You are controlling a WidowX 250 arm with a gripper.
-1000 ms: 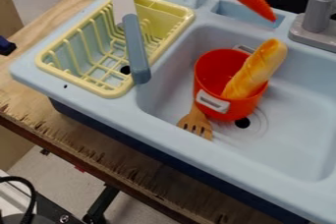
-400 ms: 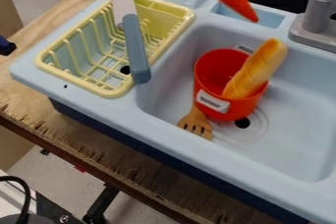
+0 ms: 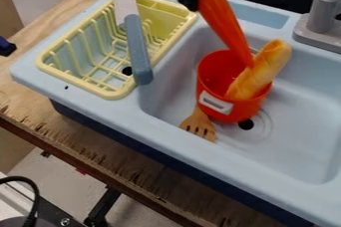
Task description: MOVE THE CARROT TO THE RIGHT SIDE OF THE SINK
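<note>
The light-blue plastic sink's (image 3: 303, 136) target side is situated right of the red plastic pot (image 3: 250, 107). Over the pot's far part, the orange carrot (image 3: 225, 21) is slanted down-right; beyond, its thick end is clasped by closed black jaws.

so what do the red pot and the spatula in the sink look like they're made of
The pot looks like smooth, semi-glossy molded plastic, judging by its even red color and chunky white handles. The spatula seems to be wood or wood-look plastic: its head is tan-brown.
</note>
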